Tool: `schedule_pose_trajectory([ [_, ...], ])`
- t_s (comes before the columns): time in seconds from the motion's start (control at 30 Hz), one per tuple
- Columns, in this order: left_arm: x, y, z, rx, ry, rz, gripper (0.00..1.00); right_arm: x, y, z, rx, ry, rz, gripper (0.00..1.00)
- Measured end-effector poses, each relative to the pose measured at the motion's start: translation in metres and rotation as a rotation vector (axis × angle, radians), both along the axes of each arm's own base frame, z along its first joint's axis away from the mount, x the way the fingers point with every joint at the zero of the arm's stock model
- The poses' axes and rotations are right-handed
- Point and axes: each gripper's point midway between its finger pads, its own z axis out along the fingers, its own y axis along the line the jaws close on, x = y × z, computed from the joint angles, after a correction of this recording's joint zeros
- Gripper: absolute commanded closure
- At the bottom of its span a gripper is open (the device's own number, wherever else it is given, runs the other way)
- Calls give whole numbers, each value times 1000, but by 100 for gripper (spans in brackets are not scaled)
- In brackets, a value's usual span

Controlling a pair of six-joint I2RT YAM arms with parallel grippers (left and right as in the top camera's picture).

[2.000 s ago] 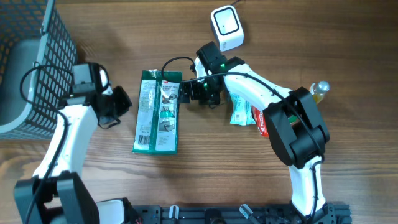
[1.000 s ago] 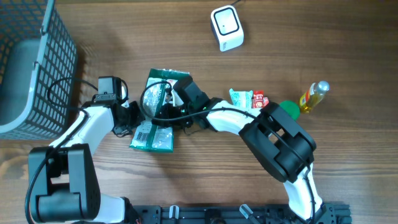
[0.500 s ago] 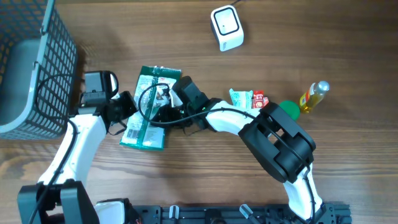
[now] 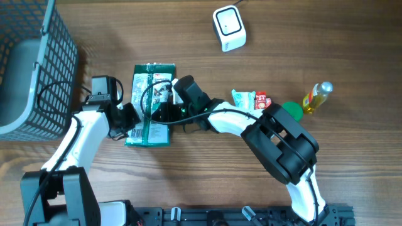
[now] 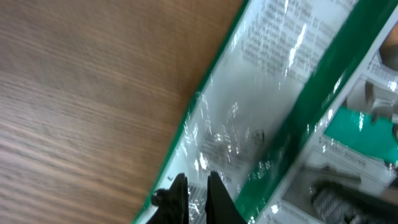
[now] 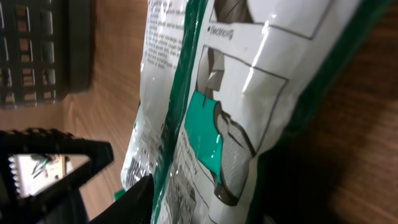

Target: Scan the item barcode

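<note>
**Green and white: the pack [image 4: 149,103] lies flat, a shut gripper just above one edge**

We see the pack on the wooden table [image 4: 207,179], left of centre in the overhead frame, with its long side running top to bottom. The left gripper [image 4: 127,119] sits at the pack's lower left edge. In the left wrist view its two dark fingertips [image 5: 177,194] stand almost together at the bottom of the frame. The crinkled clear film of the pack's border lies beneath them, and we read this tool as shut with nothing held.

The right gripper [image 4: 162,113] extends from the right and lies over the middle of the pack. In the right wrist view the pack fills most of the frame. Only one dark finger [image 6: 138,191] shows there, at the lower left, close against the wrapper. We cannot tell whether those jaws are released or gripping.

The white scanner [image 4: 228,27] stands near the top of the overhead frame, right of centre and well apart from the pack. A dark wire basket [image 4: 59,56] fills the upper left corner. Right of centre lie a small teal-and-white packet [image 4: 242,98] and a red packet [image 4: 262,100] just beside it. A yellow bottle [image 4: 316,95] stands further right.
</note>
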Motion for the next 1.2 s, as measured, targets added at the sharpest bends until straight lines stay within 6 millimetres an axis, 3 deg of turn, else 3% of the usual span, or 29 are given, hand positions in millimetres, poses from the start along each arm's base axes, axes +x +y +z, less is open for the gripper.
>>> schedule_pose_trajectory([
  [0.13,5,6,1,33,-18,8,96,5,-1,0,-7,-15,-21,55],
  [0.47,-29,1,-33,12,79,4,94,12,-2,0,-18,-45,-48,57],
  [0.6,-28,0,-33,8,73,3,96,16,1,4,2,-85,-41,46],
  [0.73,-28,0,-33,8,73,3,96,31,6,7,26,-225,-11,45],
  [0.9,-28,0,-33,8,72,3,94,48,-12,0,-16,-287,-6,92],
  [1.13,-26,2,-31,16,70,-16,87,22,-23,-13,-50,-130,70,96],
  [1.2,-11,4,-22,26,14,-15,85,5,-30,-14,-71,-39,101,96],
])
